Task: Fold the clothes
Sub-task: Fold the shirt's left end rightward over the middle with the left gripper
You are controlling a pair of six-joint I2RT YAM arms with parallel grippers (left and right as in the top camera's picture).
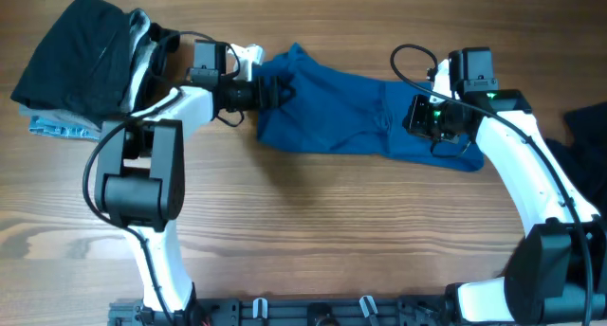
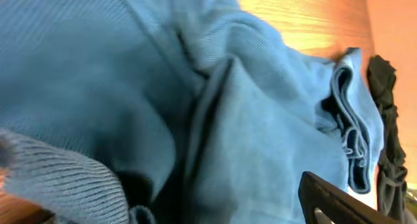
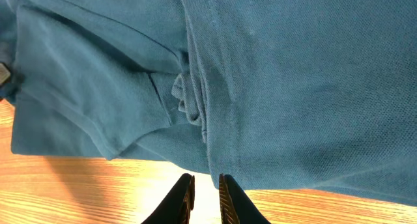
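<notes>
The blue shirt (image 2: pixel 130 87) bunches against the left wrist lens. It looks a soft, limp knit that should sag, best taken at a hem or sleeve edge. It lies crumpled on the worktop (image 1: pixel 313 231) toward 12 o'clock. The left tool (image 1: pixel 264 91) is buried in its 9 o'clock end, wide open, and I cannot tell whether it is closing. The right tool (image 3: pixel 206 185), nearly pressed together and empty, hangs well above its 3 o'clock hem.

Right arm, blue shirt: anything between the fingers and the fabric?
Nothing visible. The right gripper hovers well above the blue shirt hem, with only bare table wood beside it. The dark clothes pile lies off past the shirt's left end, apart from it.
</notes>
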